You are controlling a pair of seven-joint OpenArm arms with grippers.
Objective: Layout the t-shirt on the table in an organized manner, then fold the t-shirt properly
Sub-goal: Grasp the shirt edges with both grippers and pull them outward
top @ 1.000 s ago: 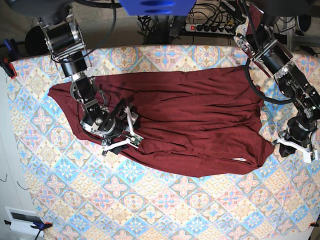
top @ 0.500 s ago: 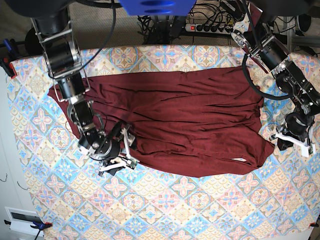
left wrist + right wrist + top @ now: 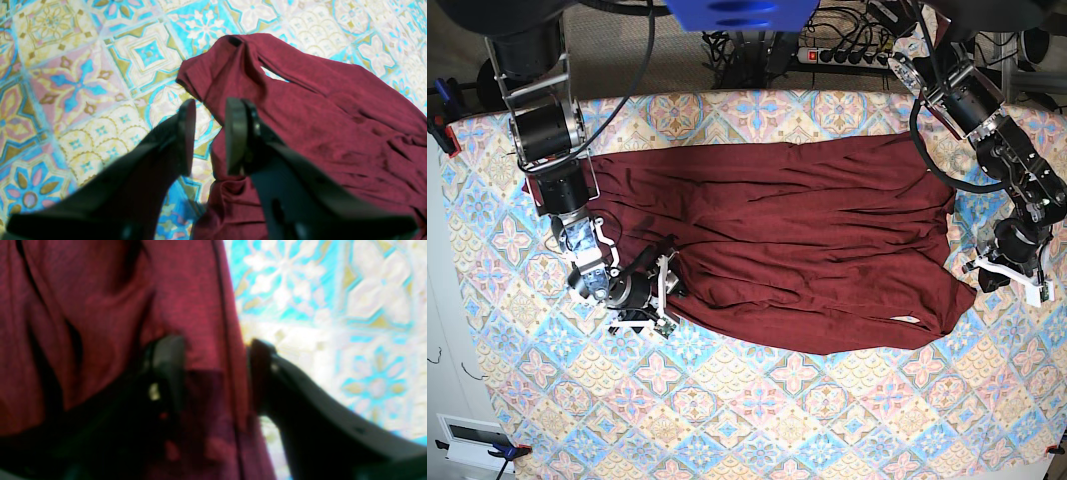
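Note:
The maroon t-shirt [image 3: 797, 240] lies spread wide across the table [image 3: 757, 410], with wrinkles through its middle. My right gripper [image 3: 659, 295] is low at the shirt's near left edge. In the right wrist view, the right gripper [image 3: 215, 373] has its jaws apart, straddling the t-shirt [image 3: 186, 306] hem, one finger on fabric and the other over the table [image 3: 333, 306]. My left gripper [image 3: 1010, 277] hovers beside the shirt's right edge. In the left wrist view, the left gripper [image 3: 206, 136] is narrowly parted and holds nothing, just off a corner of the t-shirt [image 3: 317, 116].
A power strip [image 3: 847, 55] with cables lies beyond the table's left edge. Clamps hold the tablecloth at the left edge [image 3: 445, 128] and the near left corner [image 3: 502, 450]. A white box [image 3: 469, 436] sits near that corner.
My right gripper has moved left and nearer along the shirt to its hem, and its jaws have narrowed around the edge. The left gripper has drifted slightly farther back by the right edge.

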